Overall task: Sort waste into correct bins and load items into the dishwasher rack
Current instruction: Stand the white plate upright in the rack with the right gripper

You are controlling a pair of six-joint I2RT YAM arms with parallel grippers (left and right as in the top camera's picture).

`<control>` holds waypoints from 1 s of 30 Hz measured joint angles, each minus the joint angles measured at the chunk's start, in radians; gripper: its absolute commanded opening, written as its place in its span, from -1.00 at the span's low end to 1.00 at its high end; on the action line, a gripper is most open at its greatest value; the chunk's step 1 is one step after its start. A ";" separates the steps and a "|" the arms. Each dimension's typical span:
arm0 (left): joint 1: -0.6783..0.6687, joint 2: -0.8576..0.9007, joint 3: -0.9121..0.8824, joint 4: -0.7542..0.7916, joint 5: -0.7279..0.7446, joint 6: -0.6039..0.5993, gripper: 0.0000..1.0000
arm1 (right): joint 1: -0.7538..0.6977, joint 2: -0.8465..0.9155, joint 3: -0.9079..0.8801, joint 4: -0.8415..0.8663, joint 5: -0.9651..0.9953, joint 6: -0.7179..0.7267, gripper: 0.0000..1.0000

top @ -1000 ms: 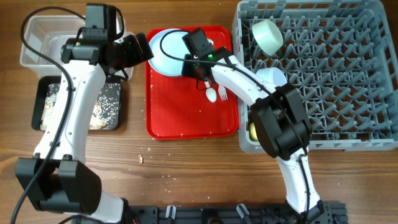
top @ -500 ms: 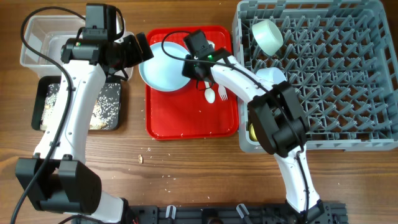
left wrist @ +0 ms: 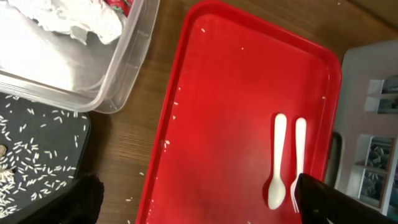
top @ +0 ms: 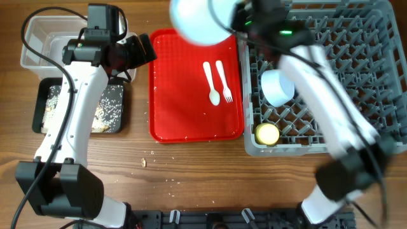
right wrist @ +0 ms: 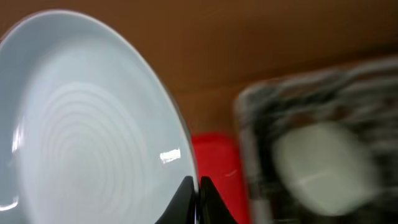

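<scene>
Plate [right wrist: 81, 137]: pale blue, lifted clear of the red tray [top: 191, 117]. In the overhead view it is a blur over the tray's far edge, next to the rack's corner.
Right gripper [right wrist: 194, 190]: clamped on the plate's rim, one fingertip on each face.
Left gripper [top: 143, 51]: fingers spread wide with nothing between them. It hangs over the red tray's left edge, just beside the clear tub [top: 38, 38].
Spoon [top: 211, 83] and fork [top: 224, 81]: white, lying side by side on the red tray towards its right side, heads pointing to the robot.
Rack [top: 381, 25]: grey, directly right of the red tray. A pale bowl [top: 278, 87] sits among the pegs, and a yellow cup [top: 267, 133] stands in the near left corner.
Clear tub contents: crumpled white paper [left wrist: 81, 18] and a scrap of red wrapper [left wrist: 118, 6], seen from the left wrist.
Black tray [top: 43, 108]: set against the tub's near side, strewn with white rice-like crumbs [top: 113, 98].
Table [top: 191, 184]: wood, with a few loose crumbs off the red tray's near left corner.
</scene>
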 measured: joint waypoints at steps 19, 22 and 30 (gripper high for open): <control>0.000 0.000 0.000 0.000 0.000 0.000 1.00 | -0.288 -0.106 -0.047 -0.301 0.608 -0.656 -0.91; 0.000 0.000 0.000 0.000 0.000 0.000 1.00 | -0.309 -0.070 -0.047 -0.283 0.613 -0.751 -0.91; 0.000 0.000 0.000 0.000 0.000 0.000 1.00 | -0.319 0.082 -0.047 -0.227 0.610 -0.843 -0.69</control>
